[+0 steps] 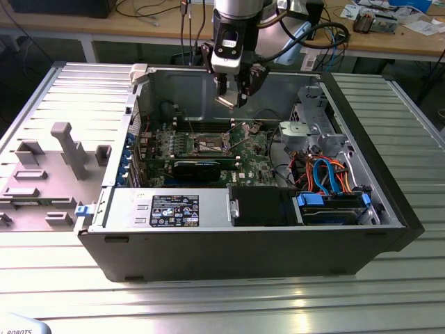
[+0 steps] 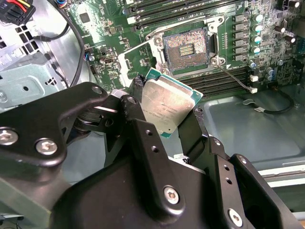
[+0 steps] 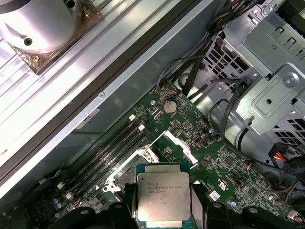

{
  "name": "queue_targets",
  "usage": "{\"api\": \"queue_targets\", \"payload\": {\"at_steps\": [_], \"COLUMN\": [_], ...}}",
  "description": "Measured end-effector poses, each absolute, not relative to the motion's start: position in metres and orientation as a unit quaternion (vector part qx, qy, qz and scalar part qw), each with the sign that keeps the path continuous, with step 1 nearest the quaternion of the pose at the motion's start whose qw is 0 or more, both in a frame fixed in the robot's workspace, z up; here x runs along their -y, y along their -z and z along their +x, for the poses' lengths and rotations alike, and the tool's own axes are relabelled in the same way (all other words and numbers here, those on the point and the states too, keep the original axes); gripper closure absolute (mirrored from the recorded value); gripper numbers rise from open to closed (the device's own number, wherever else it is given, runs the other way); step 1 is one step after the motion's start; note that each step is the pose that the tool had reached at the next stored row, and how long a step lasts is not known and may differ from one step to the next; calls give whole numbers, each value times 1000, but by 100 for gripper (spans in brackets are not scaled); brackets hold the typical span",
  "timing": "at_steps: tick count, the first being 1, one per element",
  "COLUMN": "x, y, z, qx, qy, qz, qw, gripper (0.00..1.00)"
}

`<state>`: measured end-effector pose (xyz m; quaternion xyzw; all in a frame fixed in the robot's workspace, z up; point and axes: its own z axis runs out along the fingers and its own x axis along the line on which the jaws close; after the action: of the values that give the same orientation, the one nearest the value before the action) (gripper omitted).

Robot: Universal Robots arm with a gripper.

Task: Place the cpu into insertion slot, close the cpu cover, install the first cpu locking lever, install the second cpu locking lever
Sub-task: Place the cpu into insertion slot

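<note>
Ribbed metal tabletop [image 1: 222, 299] carries an open dark computer case [image 1: 243, 254], laid on its side with the interior facing up. A grey moulded tray [image 1: 49, 174] rests on the tabletop just beside the case, on the exterior view's left. Inside the case, a silver power supply [image 1: 167, 209] lies along the near wall and a metal drive cage [image 1: 313, 132] stands toward the exterior view's right, with blue and orange cables below it. A green motherboard [image 1: 254, 149] occupies the middle of the case floor. The arm's tool [image 2: 167, 98] hangs above the motherboard, clear of it. The tool is pinched on the cpu [image 3: 163, 198], its black fingers [image 2: 138, 86] pressed against two opposite edges, with the silver-grey metal top facing both wrist cameras. The cpu is held in the air, not seated. The insertion slot [image 2: 186, 47] lies uncovered on the board near the cpu and apart from it, its dark contact field exposed. In the first wrist view, the cpu cover [image 3: 178, 143] shows as a silvery frame swung back from the slot. A thin wire lever [image 2: 233, 78] juts out free beside the slot.
</note>
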<state>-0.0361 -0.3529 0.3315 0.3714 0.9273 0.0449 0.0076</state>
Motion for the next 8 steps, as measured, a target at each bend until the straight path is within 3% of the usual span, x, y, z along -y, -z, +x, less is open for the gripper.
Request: {"api": "queue_targets", "payload": {"at_steps": [8], "x": [353], "y": [-331], "z": [-36], "qx": [-926], "qy": [-45], "qz": [374], "qw": [8], "gripper": [46]}}
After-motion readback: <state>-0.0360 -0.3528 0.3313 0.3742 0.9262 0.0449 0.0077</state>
